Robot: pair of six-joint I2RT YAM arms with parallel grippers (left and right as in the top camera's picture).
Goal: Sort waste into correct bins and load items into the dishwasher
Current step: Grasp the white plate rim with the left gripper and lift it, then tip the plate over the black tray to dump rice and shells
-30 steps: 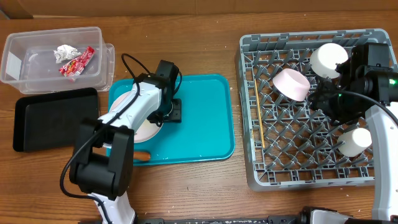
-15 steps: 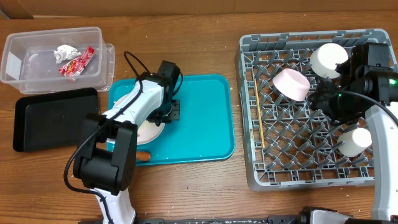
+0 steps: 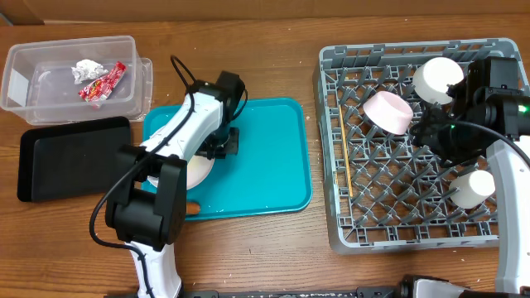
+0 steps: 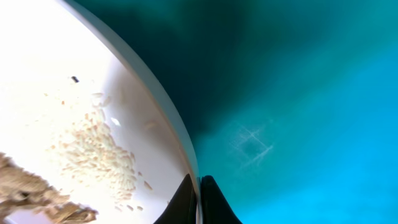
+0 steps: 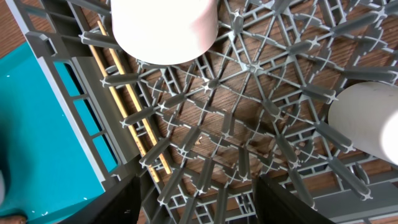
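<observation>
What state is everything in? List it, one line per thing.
left gripper: shut on the white plate rim
white plate: on the teal tray, rice crumbs on it
right gripper: open, empty, over the dish rack
dish rack: holds bowl, two cups, chopsticks
clear tub: holds crumpled paper, red wrapper
black tray: nothing visible inside

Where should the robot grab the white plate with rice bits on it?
By its thin rim, on the side facing the open part of the teal tray. The white plate is wide and shallow, with rice bits in the middle, so only the edge fits between the fingers. The left end effector is pinched shut on the rim there.
</observation>
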